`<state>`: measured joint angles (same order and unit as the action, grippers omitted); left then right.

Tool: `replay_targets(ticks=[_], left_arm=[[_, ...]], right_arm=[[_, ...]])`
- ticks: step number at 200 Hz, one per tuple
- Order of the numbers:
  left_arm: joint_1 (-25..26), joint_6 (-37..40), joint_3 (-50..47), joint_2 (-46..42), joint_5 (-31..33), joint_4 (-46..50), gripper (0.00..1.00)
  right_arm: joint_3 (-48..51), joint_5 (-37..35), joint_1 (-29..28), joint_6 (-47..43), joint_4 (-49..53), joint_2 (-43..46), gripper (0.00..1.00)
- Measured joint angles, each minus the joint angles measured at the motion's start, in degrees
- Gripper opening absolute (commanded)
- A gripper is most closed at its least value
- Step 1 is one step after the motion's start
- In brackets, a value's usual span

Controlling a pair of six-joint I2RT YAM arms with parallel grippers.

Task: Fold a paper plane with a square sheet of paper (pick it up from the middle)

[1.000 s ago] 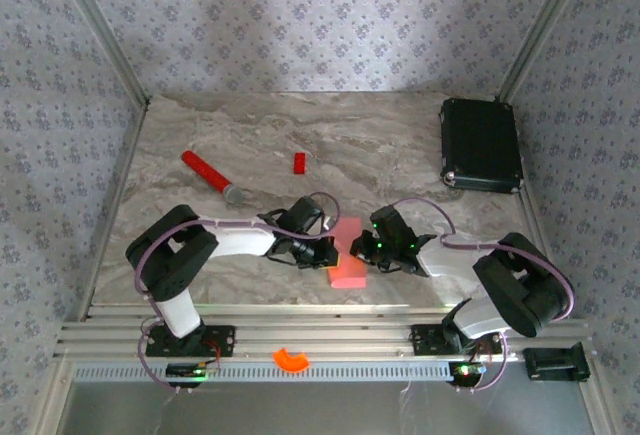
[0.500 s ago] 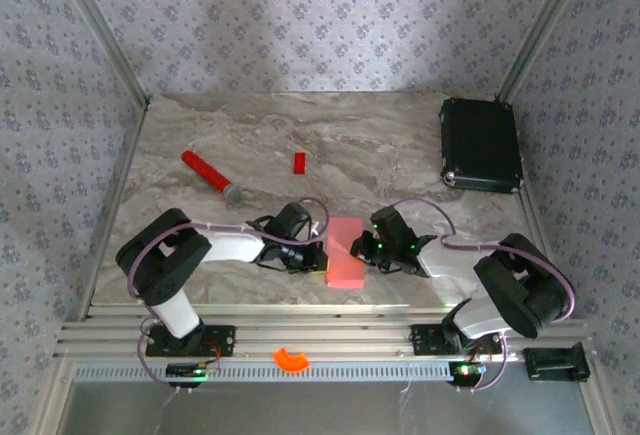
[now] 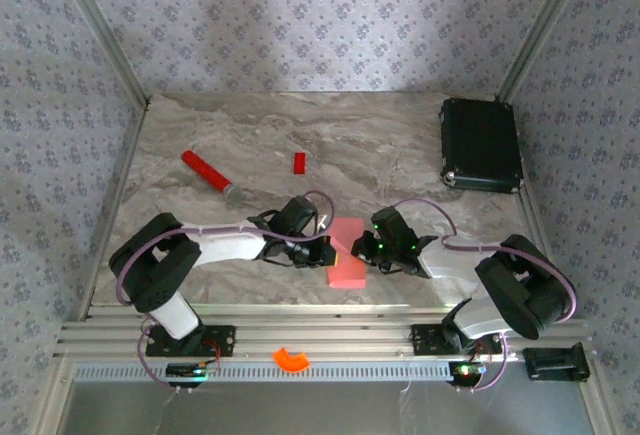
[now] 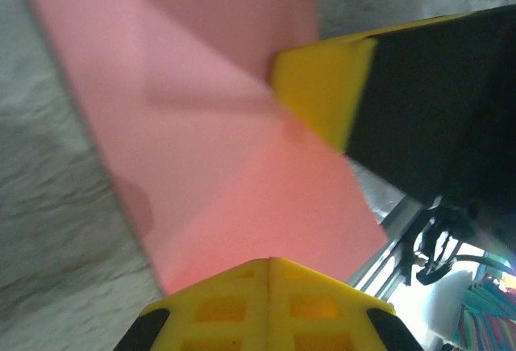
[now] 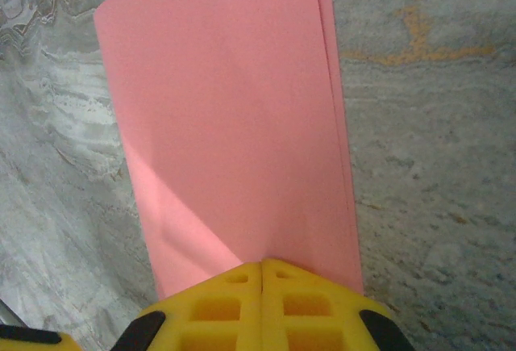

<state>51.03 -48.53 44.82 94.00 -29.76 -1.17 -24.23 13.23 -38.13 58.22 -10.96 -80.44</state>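
The square sheet of paper (image 3: 348, 260) lies flat on the marble table, folded into a salmon-pink rectangle with two layers along its long edge (image 5: 234, 125). My left gripper (image 3: 325, 251) is shut, its yellow tip (image 4: 268, 261) resting on the sheet's left side (image 4: 226, 125). My right gripper (image 3: 366, 248) is also shut, and its tip (image 5: 262, 262) sits on the sheet's right edge. In the left wrist view, the right gripper's yellow finger (image 4: 322, 93) touches the pink surface from the opposite side. Neither tip pinches the paper between its fingers.
A red stick with a grey tip (image 3: 208, 175) and a small red block (image 3: 299, 162) lie farther back on the left. A black case (image 3: 481, 144) sits at the back right. An orange piece (image 3: 291, 359) rests on the front rail.
A second ago one flap of the sheet stood raised; it now lies flat. My left gripper drew back left, then slid right onto the paper. The right gripper stayed put.
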Motion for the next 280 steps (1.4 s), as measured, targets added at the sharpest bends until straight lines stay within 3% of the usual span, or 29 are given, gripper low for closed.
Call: replay_targets(ticks=[60,161,217,280], left_arm=[[1.4,-0.55,-1.49,3.58,0.07,-0.94,0.0],[-0.79,0.07,-6.64,0.44,0.68,-3.17,0.0],[-0.76,0.48,-5.38,-0.85,0.85,1.25,0.0],[1.14,0.0,-1.86,0.85,0.74,-0.26,0.0]], right_arm=[[0.0,0.02,0.0,0.09,-0.24,-0.2,0.0],[0.0,0.46,-0.07,0.74,-1.84,-1.09,0.0],[0.0,0.46,-0.07,0.76,-2.05,-1.22,0.0],[0.0,0.46,-0.07,0.92,-2.21,-1.31,0.0]])
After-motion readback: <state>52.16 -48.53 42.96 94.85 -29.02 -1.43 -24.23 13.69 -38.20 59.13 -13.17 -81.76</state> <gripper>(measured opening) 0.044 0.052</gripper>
